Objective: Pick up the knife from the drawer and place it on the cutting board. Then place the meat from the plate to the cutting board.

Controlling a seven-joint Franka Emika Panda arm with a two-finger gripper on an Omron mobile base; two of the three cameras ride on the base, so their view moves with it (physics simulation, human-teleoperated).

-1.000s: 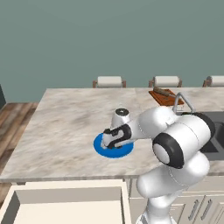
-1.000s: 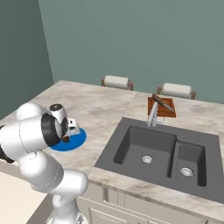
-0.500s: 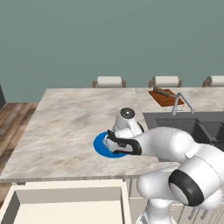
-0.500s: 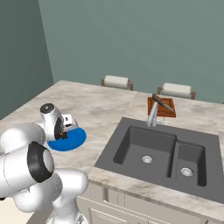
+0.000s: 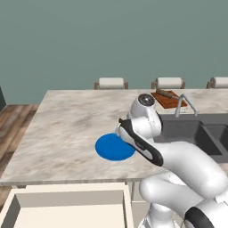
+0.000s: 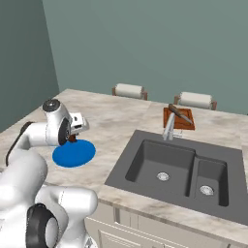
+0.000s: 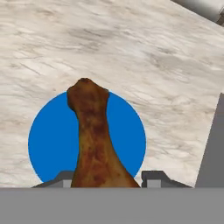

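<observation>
Clenched on the meat [image 7: 97, 144] just above the blue plate [image 7: 48, 144], the gripper [image 7: 107, 178] carries it toward the far cutting board [image 6: 178, 118], where the knife [image 6: 179, 114] already lies.

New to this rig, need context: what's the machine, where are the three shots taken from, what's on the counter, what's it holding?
It's a rendered kitchen with a white robot arm on a mobile base. Two shots come from base cameras behind the arm, left and right; the third looks along the hand. On the marble counter: a blue plate, a sink, and a board with the knife already on it. The gripper is above the plate, its fingers shut on the meat, a brown drumstick. The drawer is open below the counter.
</observation>
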